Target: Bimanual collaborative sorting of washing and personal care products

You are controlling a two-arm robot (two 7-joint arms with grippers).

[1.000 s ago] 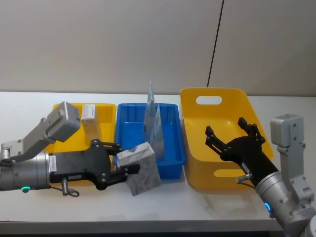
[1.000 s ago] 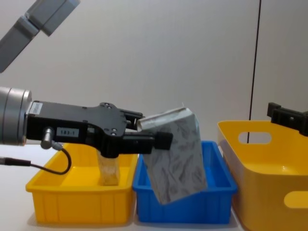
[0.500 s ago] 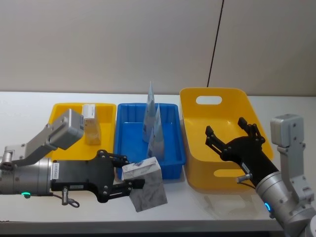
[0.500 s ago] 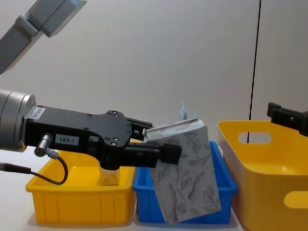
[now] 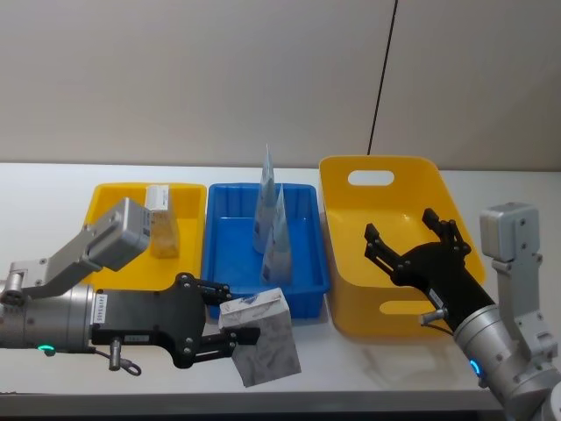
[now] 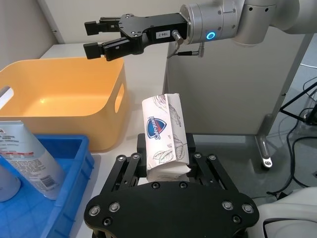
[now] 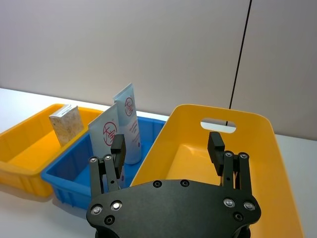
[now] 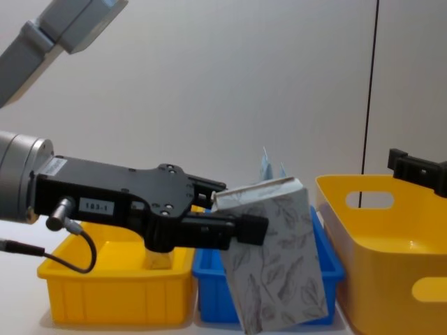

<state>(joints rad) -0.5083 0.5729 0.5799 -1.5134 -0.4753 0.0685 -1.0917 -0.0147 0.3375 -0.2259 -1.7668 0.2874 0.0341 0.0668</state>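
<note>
My left gripper (image 5: pixel 238 314) is shut on the white soft pack with grey leaf print (image 5: pixel 263 349), holding it tilted above the table's front edge, in front of the blue bin (image 5: pixel 230 250). In the left wrist view the pack (image 6: pixel 162 133) stands between the fingers. Two pale-blue-and-white tubes (image 5: pixel 267 195) (image 5: pixel 280 239) stand in the blue bin. A small beige carton (image 5: pixel 160 221) stands in the small yellow bin (image 5: pixel 105 203). My right gripper (image 5: pixel 412 239) hangs open over the large yellow bin (image 5: pixel 386 180), holding nothing.
The three bins stand side by side across the white table (image 5: pixel 351 360): small yellow at the left, blue in the middle, tall yellow with handle slots at the right. A thin dark seam runs down the wall behind.
My left gripper has carried the pack toward the table's front edge and slightly right, away from the blue bin. The right arm has not moved.
</note>
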